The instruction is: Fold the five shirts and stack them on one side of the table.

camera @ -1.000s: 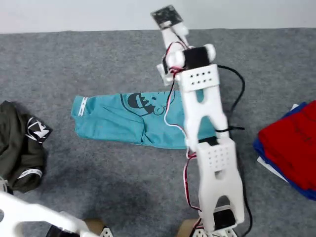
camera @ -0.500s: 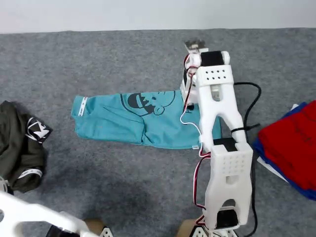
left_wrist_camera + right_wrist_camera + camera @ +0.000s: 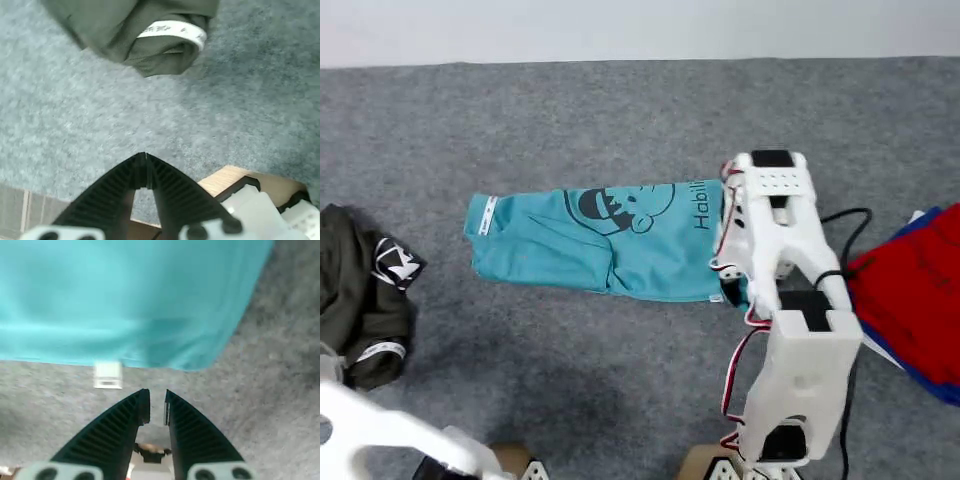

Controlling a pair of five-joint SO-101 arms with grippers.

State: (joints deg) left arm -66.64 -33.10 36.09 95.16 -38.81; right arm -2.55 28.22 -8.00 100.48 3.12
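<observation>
While left fingers (image 3: 116, 192) meet, right fingers (image 3: 124, 421) barely apart beside teal shirt (image 3: 125, 300).

The right arm (image 3: 798, 340) is folded at the elbow, its white forearm pitched steeply downward ahead of the base. The right tool (image 3: 156, 396) points down at a slant, its ribbed fingers (image 3: 125, 425) a narrow slit apart, gripping nothing. The left tool (image 3: 146, 160) has its fingertips pressed together, with the left arm (image 3: 380, 432) drawn back behind it.
</observation>
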